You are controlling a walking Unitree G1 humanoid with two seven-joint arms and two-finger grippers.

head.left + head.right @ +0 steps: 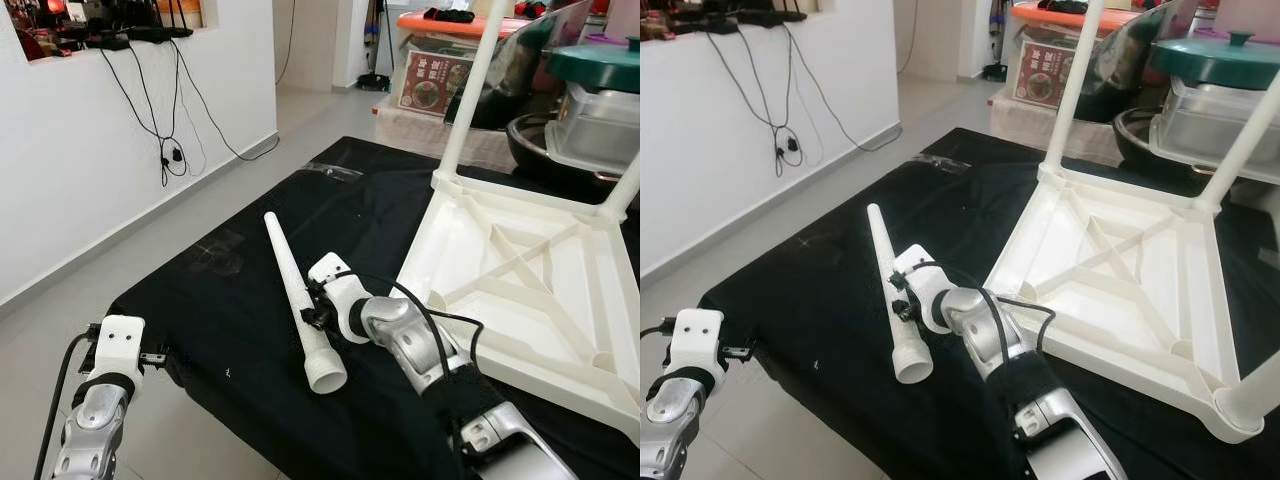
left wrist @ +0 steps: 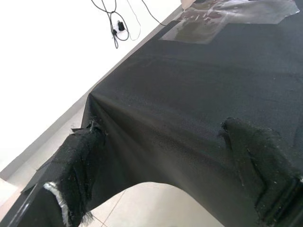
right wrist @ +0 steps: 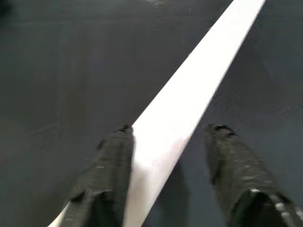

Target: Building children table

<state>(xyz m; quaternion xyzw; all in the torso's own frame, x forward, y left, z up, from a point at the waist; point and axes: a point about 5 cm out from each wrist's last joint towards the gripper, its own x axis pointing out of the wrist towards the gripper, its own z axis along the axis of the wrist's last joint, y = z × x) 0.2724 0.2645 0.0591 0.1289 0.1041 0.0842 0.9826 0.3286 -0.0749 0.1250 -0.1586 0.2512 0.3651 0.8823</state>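
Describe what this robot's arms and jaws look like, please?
Both arms are jointed silver metal with white plastic wrist housings and black cables looping alongside. The right gripper and the left gripper each end in two long black fingers, wrapped in fraying black fabric on the left.

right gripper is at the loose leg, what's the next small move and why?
Probably close the right gripper on the loose table leg. In the right wrist view its fingers straddle the leg with a gap on one side, so it is not yet clamped. The leg lies flat on the black cloth, beside the upturned white tabletop it likely goes into.
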